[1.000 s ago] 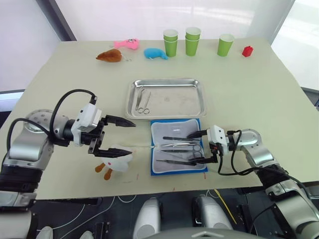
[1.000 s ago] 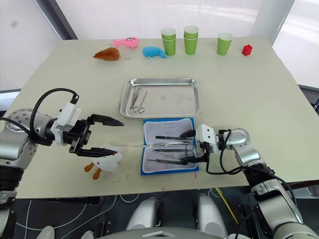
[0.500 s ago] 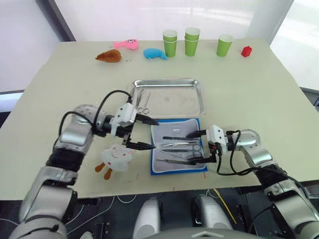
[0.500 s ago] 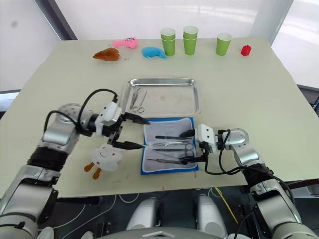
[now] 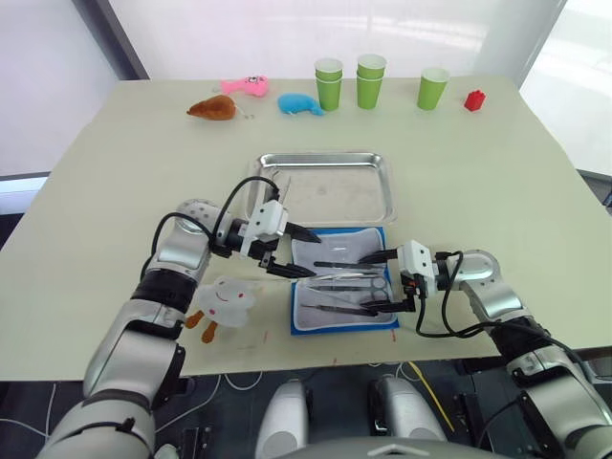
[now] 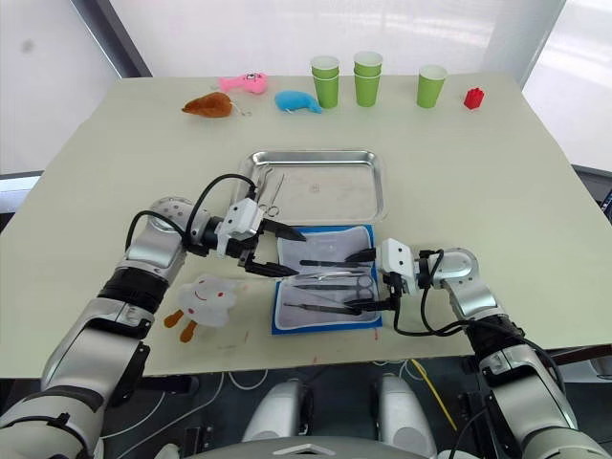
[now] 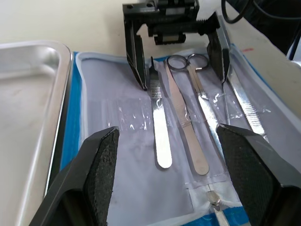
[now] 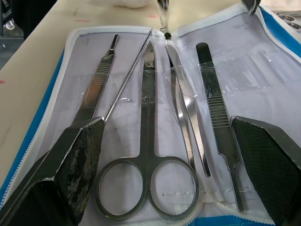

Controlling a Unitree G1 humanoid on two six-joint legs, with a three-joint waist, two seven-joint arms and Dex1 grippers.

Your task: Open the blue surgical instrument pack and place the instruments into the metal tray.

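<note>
- Left eye view: big change over the last second is the left gripper [image 5: 295,251]. It was hanging out over by the white plush toy [image 5: 225,301] on the left, and now it's swung across to the left edge of the blue surgical instrument pack [image 5: 342,280], fingers spread wide with nothing in them. The pack lies unzipped and flat just on the near side of the metal tray [image 5: 323,188]. Looks to me like the left arm is joining in to pull a tool out.
- Right eye view: the right gripper [image 6: 362,281] hasn't budged, parked at the pack's right edge, jaws wide apart and bracketing the tool ends without pinching anything. A couple of small instruments sit at the tray's left end [image 6: 265,195], so the job's partly done I'd say.
- Left wrist view: the instruments [image 7: 181,120] remaining in the pack lie side by side on the pale lining, ring-handled scissors [image 7: 197,94] among them. The open fingers frame them but touch nothing.
- Right wrist view: same row from the other end, scissor rings [image 8: 146,193] closest, all tools tucked under clear straps, so each probably needs sliding out lengthwise.
</note>
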